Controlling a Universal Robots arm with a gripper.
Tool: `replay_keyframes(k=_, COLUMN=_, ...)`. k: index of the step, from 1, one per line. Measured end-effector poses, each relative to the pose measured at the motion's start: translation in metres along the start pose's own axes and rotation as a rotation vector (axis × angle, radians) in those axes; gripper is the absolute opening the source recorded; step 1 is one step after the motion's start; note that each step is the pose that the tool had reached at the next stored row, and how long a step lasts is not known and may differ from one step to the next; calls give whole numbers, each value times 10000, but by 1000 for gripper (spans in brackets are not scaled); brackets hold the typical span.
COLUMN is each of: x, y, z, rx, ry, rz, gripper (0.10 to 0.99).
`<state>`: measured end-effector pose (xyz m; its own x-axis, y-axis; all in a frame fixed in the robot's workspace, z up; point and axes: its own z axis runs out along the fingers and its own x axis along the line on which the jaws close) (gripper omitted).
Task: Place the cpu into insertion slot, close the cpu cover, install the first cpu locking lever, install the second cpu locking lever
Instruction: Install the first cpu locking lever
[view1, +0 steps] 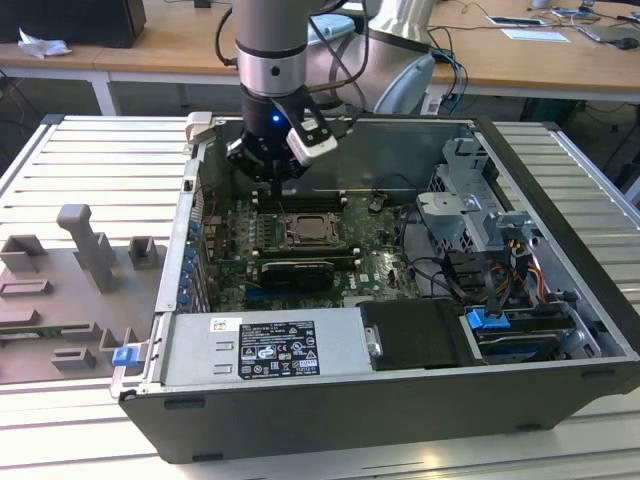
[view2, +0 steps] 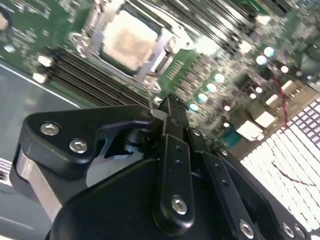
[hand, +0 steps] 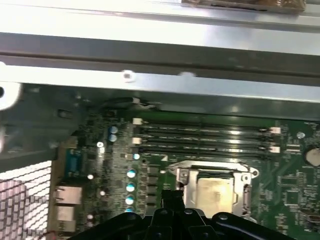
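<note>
The cpu (view2: 127, 39) lies in its socket on the green motherboard, pale beige face up; I also see the cpu (hand: 215, 194) in the first wrist view. The silver cpu cover (view2: 161, 49) lies flat around it as a frame, and the cpu cover (hand: 186, 186) shows the same way there. My gripper (view2: 169, 106) hangs just above the board beside one corner of the socket, with its black fingers together and nothing visibly between them. A thin metal lever rod (view2: 150, 94) rises right at the fingertips. In the exterior view the gripper (view1: 268, 180) is above the socket (view1: 310, 232), toward the case's back wall.
The open computer case (view1: 560, 200) walls in the board. Memory slots (hand: 205, 139) run behind the socket, a long black card (view1: 295, 270) lies in front of it, and the power supply (view1: 265, 350) is nearer still. A drive cage (view1: 470, 200) and cables stand at the exterior view's right.
</note>
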<state>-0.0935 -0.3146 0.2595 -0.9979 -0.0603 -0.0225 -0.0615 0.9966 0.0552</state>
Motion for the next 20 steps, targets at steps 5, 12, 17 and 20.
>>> replay_keyframes(k=5, x=99, y=17, z=-1, rx=0, ry=1, rz=0, gripper=106)
replay_keyframes(k=12, x=124, y=191, z=14, rx=0, ry=1, rz=0, gripper=106)
replay_keyframes(k=17, x=44, y=197, z=19, rx=-1, ry=0, rz=1, gripper=106)
replay_keyframes(k=20, x=-66, y=191, z=24, rx=-1, ry=0, rz=-1, gripper=106)
